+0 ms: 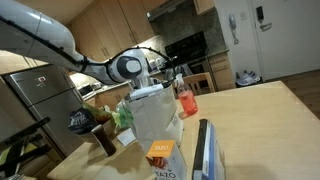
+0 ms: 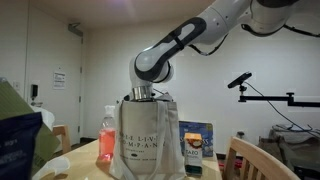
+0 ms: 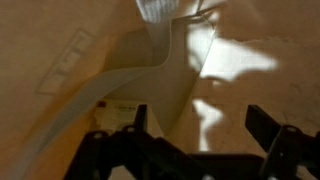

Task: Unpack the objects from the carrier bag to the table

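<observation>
A cream canvas carrier bag (image 1: pixel 155 115) with dark lettering stands upright on the wooden table (image 1: pixel 255 125); it also shows in an exterior view (image 2: pixel 143 145). The arm reaches down into the bag's mouth, so my gripper is hidden inside it in both exterior views. In the wrist view my gripper (image 3: pixel 200 125) is open, its two dark fingers spread over the bag's tan interior (image 3: pixel 110 60). Nothing sits between the fingers. No object inside the bag is clear.
A red bottle (image 1: pixel 185 101) stands beside the bag, also visible in an exterior view (image 2: pixel 107 138). A blue book or box (image 1: pixel 208 150) and an orange packet (image 1: pixel 160 152) lie on the table in front. A green item (image 1: pixel 123 115) and a dark cup (image 1: pixel 103 140) sit to one side.
</observation>
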Robot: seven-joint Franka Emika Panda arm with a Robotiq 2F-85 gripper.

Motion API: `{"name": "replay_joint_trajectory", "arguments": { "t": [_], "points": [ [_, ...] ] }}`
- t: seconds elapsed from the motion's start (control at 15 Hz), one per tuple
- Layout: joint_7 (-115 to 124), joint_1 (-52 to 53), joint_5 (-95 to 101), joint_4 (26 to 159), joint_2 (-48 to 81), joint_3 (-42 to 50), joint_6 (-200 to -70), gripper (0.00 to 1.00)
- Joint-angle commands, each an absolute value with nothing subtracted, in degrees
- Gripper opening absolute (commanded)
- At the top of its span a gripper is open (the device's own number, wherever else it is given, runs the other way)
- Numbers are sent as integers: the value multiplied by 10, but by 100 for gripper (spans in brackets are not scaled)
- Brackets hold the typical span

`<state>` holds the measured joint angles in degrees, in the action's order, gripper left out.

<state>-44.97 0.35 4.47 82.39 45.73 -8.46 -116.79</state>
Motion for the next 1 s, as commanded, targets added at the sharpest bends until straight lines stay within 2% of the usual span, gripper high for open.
{"name": "replay_joint_trajectory", "arguments": {
  "t": [0.0,0.93],
  "points": [
    [-460,-8,31,818,468,-92,-1159,100],
    [-459,-24,6,859,447,-95,-1131,100]
  ]
}}
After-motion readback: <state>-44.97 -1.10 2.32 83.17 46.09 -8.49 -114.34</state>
